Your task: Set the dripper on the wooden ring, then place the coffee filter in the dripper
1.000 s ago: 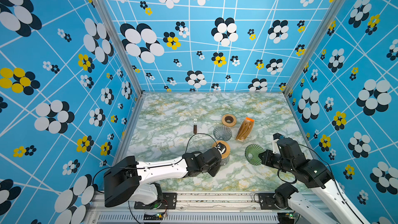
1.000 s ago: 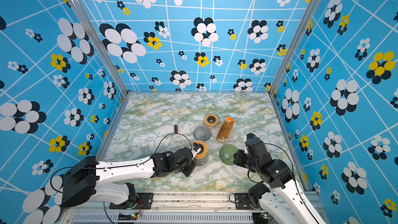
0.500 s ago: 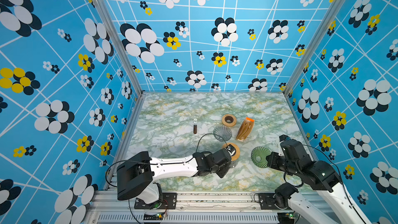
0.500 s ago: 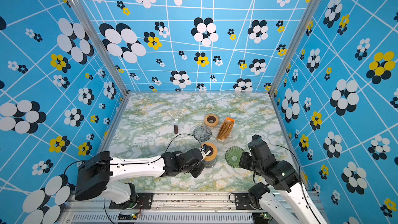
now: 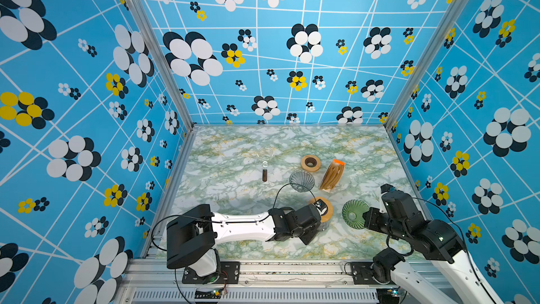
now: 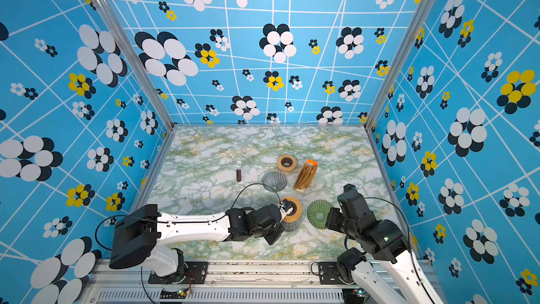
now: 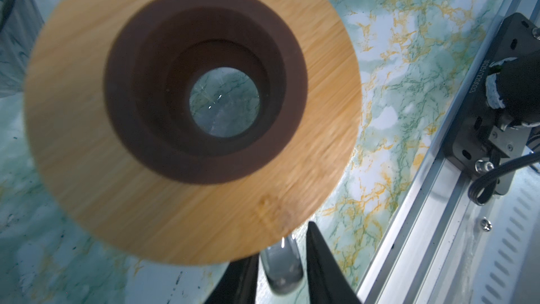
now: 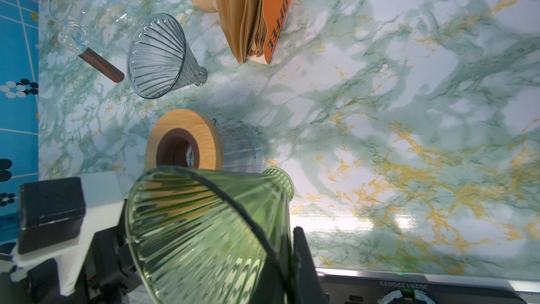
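- The right gripper point(image 5: 364, 218) is closed on the rim of a green ribbed glass dripper point(image 5: 353, 214) and holds it roughly upright, in the lower right part of the table in both top views
- The left gripper point(image 7: 281, 254) is at a round bamboo ring with a dark brown inner collar point(image 7: 193, 106), which is just left of the green dripper in both top views
- A clear ribbed glass body point(image 8: 241, 144) sits directly beneath this ring
- In the left wrist view the two black fingers point(image 7: 321, 261) stand one at each side of a piece of clear glass rim; whether they press it or only flank it, I cannot tell
- The pack of brown paper coffee filters with an orange label point(image 5: 332, 174) stands on the green-veined marble table point(image 5: 233, 176), right of centre, well apart from both grippers and not yet in the dripper
- Just left of the pack, a grey ribbed glass cone point(image 5: 301, 181) stands upright, and a second bamboo ring point(image 5: 310, 162) lies flat above it in the frame
- Further left lies a clear glass scoop with a dark wooden handle point(image 5: 264, 169)
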Robot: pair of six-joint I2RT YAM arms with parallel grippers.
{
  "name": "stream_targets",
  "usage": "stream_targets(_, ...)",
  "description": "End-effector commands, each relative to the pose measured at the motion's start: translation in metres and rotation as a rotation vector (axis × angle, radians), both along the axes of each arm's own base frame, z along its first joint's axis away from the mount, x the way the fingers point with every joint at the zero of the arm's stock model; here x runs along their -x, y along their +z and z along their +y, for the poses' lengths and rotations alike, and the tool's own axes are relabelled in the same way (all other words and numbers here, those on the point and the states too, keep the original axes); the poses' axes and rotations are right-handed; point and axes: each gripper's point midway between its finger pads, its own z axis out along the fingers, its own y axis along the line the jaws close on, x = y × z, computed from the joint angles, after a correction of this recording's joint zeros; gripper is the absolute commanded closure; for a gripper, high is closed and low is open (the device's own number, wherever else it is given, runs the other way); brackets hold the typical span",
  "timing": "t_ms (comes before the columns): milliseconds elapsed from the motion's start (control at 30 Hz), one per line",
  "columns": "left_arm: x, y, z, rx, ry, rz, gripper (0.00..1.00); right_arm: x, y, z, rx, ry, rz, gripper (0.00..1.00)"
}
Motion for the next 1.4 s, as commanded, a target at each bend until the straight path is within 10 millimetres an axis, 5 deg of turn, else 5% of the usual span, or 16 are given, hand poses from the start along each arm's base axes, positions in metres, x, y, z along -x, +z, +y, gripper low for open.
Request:
stream_targets(0, 0.0, 0.011, -0.007, 0.014, -0.016, -0.015, 0.63, -0.002, 0.005, -0.001, 0.004, 0.003, -0.024, 0.95)
stream_targets(200, -0.002, 0.026, 0.001, 0.035, 0.004, -0.043, 0.41, -0.003, 0.006, 0.001, -0.004, 0.008, -0.026, 0.95)
stream_targets(400, -0.005, 0.059, 0.012, 0.073, 0.021, -0.07, 0.01, -0.005, 0.01, 0.003, -0.016, 0.011, -0.036, 0.95)
stream_targets(767, -0.035, 0.15, 0.034, 0.268, 0.011, -0.004, 0.01, -0.016, 0.034, 0.019, -0.042, 0.072, -0.057, 0.95)
stream_targets(933, -0.061, 0.181, 0.054, 0.352, -0.022, 0.063, 0.01, -0.022, 0.052, 0.043, -0.091, 0.182, -0.042, 0.94)
stream_targets(1167, -0.093, 0.204, 0.069, 0.438, -0.081, 0.088, 0.01, -0.024, 0.061, 0.073, -0.134, 0.335, 0.038, 0.94)
stream_targets(1367, -0.107, 0.202, 0.072, 0.518, -0.086, 0.081, 0.01, -0.032, 0.07, 0.092, -0.166, 0.412, 0.079, 0.94)
